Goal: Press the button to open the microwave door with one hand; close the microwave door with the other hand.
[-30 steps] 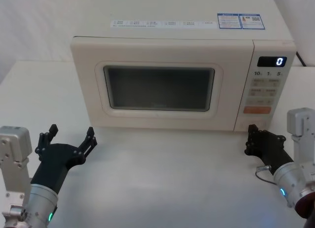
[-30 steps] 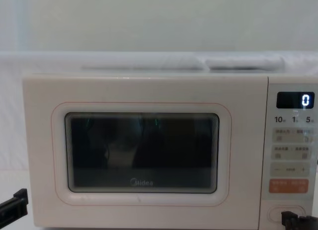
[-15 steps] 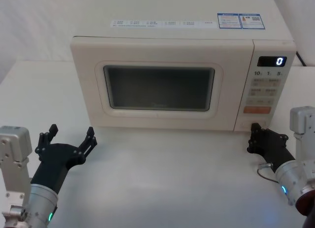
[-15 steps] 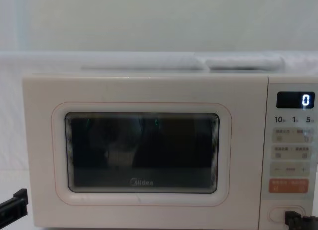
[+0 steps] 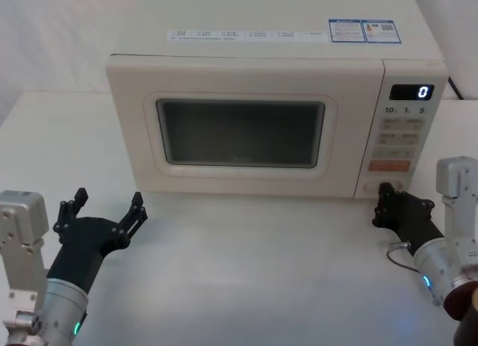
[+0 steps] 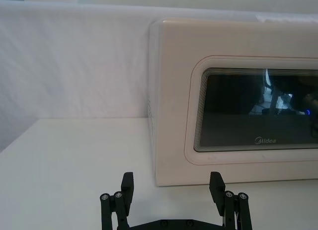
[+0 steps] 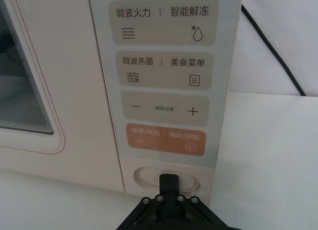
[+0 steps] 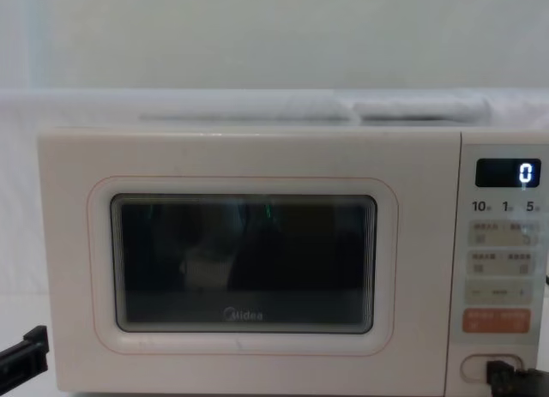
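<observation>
The microwave door [image 5: 240, 133] reads "Midea" low on its window and sits flush shut, long axis level; the display [image 5: 411, 92] shows "0"; the orange key pair [image 7: 166, 138] bears Chinese labels. The button [image 7: 144, 178], a wide oblong lying level at the panel's foot, meets the right gripper [image 7: 169, 182], its prongs pressed together holding nothing; the left gripper [image 5: 104, 209] hovers spread wide and empty over the table [image 5: 246, 271] before the door's left corner.

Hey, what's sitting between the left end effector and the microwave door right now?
Nothing: in the head view, bare white table separates the open left end effector from the shut microwave door.
</observation>
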Robot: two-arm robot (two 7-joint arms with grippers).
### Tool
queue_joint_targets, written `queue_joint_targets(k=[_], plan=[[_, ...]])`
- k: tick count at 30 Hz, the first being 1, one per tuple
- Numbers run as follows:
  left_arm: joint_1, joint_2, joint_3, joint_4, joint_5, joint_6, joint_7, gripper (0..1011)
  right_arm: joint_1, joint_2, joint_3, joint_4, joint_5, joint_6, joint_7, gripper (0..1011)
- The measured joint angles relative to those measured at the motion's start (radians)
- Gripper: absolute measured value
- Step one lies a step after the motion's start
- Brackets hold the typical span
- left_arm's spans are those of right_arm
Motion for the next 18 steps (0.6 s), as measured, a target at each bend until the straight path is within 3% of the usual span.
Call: queue_joint_targets(k=[18], plan=[[0.000, 0.000, 0.000, 0.000, 0.000, 0.000, 0.000, 1001, 0.017, -0.010, 0.001, 0.020, -0.003, -0.005, -0.004, 0]])
